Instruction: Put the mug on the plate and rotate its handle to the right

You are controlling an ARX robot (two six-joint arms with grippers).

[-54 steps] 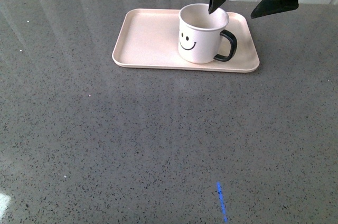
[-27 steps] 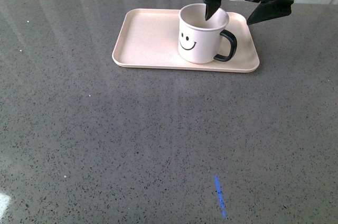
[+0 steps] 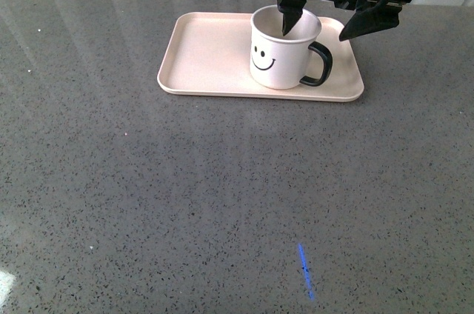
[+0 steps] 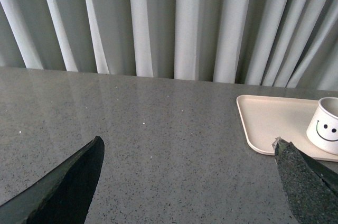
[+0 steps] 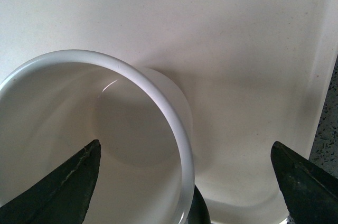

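Mug (image 3: 281,55) stands on the right part of the plate (image 3: 207,55), handle (image 3: 320,64) already pointing right, with the right gripper (image 3: 316,31) spread wide, one finger dipped inside the rim, so a sideways drift could catch the wall and tip or twist it.

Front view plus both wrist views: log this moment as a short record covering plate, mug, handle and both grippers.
plate: flat on the grey table
mug: upright on the plate's right half, smiley facing the camera
handle: points right
right gripper: open, straddling the mug's rim, one finger inside, one outside
left gripper: open, over the table, apart from the plate
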